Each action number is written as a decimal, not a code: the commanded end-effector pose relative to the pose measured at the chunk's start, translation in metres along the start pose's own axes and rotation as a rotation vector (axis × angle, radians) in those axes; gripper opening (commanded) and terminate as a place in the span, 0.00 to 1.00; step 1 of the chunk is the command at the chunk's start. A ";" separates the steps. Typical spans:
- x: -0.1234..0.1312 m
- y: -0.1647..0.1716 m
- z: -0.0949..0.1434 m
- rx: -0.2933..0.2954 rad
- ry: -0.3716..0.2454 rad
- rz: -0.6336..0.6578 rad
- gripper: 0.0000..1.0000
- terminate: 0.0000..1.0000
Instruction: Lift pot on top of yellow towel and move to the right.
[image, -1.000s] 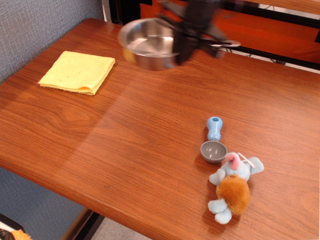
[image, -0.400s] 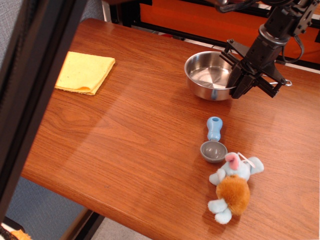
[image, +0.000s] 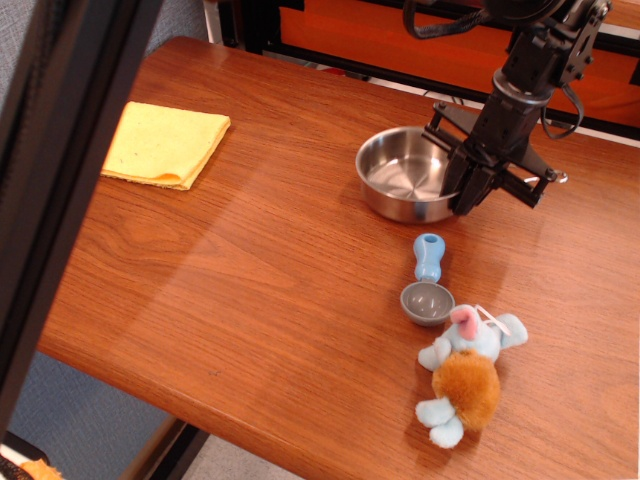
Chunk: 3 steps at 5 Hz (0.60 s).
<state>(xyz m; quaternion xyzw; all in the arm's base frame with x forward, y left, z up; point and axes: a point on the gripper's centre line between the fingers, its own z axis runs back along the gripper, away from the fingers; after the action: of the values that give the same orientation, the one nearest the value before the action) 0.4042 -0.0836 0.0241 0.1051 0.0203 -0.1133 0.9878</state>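
The pot (image: 400, 175) is a shiny steel pan resting on the wooden table (image: 280, 300), right of centre, with its thin wire handle pointing right toward (image: 548, 178). My gripper (image: 463, 190) comes down from the upper right and is shut on the pot's right rim. The yellow towel (image: 165, 145) lies flat and folded at the far left of the table, well apart from the pot, with nothing on it.
A small grey scoop with a blue handle (image: 428, 285) lies just in front of the pot. A plush toy (image: 465, 375) lies at the front right. A dark out-of-focus bar (image: 70, 150) crosses the left of the view.
The pot, held in my gripper, has moved from near the towel to right of centre and has come down onto the table. The towel has not moved.
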 end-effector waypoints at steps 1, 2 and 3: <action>0.002 0.007 0.029 -0.056 -0.046 0.033 1.00 0.00; -0.002 0.013 0.041 -0.086 -0.068 0.073 1.00 0.00; -0.006 0.028 0.072 -0.107 -0.097 0.155 1.00 0.00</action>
<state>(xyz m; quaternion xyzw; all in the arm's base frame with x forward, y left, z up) 0.3985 -0.0688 0.0664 0.0492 0.0152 -0.0406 0.9978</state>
